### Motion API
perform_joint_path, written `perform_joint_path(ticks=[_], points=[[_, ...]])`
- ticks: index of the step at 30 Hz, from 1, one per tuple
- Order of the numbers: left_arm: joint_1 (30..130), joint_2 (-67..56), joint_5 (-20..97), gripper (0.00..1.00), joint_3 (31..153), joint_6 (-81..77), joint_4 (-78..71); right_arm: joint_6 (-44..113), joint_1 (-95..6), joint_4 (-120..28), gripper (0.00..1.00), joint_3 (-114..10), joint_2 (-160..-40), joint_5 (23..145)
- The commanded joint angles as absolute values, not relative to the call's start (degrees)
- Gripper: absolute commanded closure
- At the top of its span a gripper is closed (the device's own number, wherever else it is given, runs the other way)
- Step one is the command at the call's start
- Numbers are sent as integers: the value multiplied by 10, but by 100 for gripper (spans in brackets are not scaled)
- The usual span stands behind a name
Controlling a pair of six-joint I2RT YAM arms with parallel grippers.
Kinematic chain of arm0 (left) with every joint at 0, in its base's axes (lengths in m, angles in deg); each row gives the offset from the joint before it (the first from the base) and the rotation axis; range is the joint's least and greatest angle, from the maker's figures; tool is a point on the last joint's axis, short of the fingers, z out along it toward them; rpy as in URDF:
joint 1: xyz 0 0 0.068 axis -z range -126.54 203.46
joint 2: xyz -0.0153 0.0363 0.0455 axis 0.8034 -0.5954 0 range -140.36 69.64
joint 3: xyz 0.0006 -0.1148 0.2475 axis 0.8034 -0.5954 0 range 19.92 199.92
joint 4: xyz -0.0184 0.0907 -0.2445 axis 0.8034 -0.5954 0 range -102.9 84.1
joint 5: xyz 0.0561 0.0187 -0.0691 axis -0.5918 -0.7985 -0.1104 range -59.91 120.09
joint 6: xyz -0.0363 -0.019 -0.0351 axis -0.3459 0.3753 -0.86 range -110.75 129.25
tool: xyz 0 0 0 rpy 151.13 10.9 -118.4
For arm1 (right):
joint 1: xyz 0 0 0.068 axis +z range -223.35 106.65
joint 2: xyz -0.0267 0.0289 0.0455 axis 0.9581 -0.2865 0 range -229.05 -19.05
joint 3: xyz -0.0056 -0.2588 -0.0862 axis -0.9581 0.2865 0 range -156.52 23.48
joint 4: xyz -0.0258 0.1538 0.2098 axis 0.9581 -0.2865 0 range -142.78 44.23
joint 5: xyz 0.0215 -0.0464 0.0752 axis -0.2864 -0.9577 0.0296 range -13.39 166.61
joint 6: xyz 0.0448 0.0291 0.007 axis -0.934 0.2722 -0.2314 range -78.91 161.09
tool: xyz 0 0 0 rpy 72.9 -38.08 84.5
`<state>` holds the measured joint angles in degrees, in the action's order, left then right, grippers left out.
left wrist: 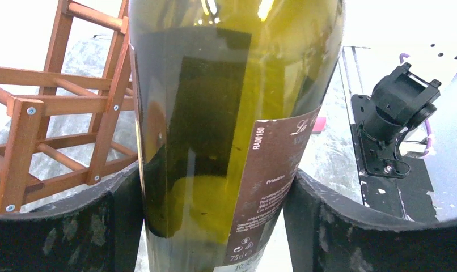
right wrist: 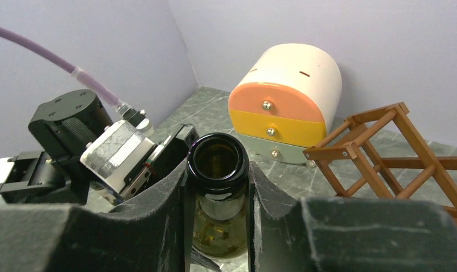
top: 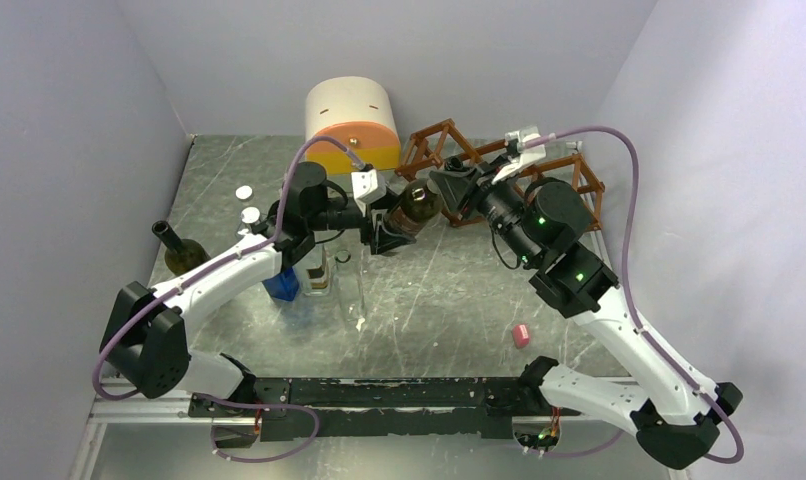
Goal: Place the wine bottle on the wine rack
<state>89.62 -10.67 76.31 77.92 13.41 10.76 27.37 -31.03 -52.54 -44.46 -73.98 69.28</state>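
Wine bottle [top: 417,205]: dark green glass, brown label, mouth open with no cork. It is held between both arms just in front of the wine rack [top: 449,150], not yet in a cell. Right gripper [right wrist: 218,175] is clamped on the neck. Left gripper [left wrist: 215,221] has its pads against both sides of the body. Judged remaining: carry over and lay in.

Bright even light, blown-out wrist background

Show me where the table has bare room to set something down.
Bare: the front middle of the table, between the blue object and the pink block. Crowded: the back, where cabinet, wine bottle and wine rack bunch together; the left side holds a second bottle and white caps.
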Motion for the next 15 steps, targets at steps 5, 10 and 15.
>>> perform_joint_path(ticks=[5,10,15], points=[[898,-81,811,93,796,200,156,241,-307,-461,84,-447,-691,784],[898,-56,766,93,819,296,128,236,-307,-526,28,-458,-670,730],[898,-58,733,93,909,462,62,229,-307,-652,23,-527,-666,677]])
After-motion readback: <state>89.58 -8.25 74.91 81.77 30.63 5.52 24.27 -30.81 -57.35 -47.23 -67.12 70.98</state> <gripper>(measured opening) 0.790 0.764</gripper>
